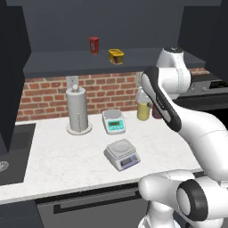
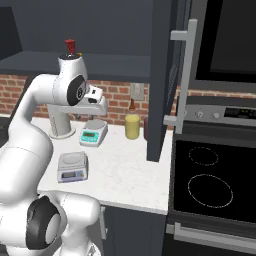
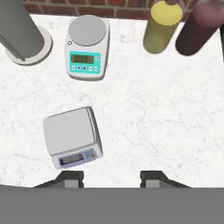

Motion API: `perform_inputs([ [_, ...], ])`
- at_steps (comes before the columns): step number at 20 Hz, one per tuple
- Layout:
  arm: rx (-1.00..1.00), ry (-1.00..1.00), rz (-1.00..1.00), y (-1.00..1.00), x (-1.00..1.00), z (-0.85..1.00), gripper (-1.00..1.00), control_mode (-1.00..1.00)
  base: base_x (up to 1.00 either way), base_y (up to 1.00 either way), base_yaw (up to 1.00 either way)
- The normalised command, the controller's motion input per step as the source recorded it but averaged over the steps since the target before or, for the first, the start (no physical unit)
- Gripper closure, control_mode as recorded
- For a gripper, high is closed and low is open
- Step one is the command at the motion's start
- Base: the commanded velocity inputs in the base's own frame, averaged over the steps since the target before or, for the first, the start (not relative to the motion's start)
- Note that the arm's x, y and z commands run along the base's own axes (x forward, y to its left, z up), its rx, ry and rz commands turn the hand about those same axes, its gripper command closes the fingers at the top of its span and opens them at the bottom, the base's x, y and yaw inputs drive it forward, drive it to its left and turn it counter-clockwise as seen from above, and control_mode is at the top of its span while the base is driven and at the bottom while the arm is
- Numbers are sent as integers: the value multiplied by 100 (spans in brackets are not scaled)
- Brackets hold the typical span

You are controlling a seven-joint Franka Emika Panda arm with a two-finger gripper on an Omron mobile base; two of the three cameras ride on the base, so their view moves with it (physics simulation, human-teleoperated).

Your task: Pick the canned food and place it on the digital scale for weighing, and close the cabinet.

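Bare table (image 3: 144,118) right of digital scale (image 3: 72,136): open passage. Back edge blocked by paper towel holder (image 3: 19,30), white scale (image 3: 87,46), yellow bottle (image 3: 161,27), dark bottle (image 3: 197,29). Open cabinet door (image 2: 167,75) stands over table's right end. Red can (image 1: 94,45) flanks canned food (image 1: 116,55) on shelf.

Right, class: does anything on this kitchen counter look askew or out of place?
The light grey square scale with the bluish-purple display sits skewed to the counter edge, unlike the white teal-fronted scale. Nothing spilled.
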Motion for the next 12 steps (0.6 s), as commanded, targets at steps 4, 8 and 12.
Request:
perform_inputs([
  [4,0,-1,1,1,-37,0,-100,-100,0,0,0],
  [8,6,-16,0,13,-73,2,-100,-100,0,0,0],
  [12,2,-21,0,24,-38,15,-100,-100,0,0,0],
])
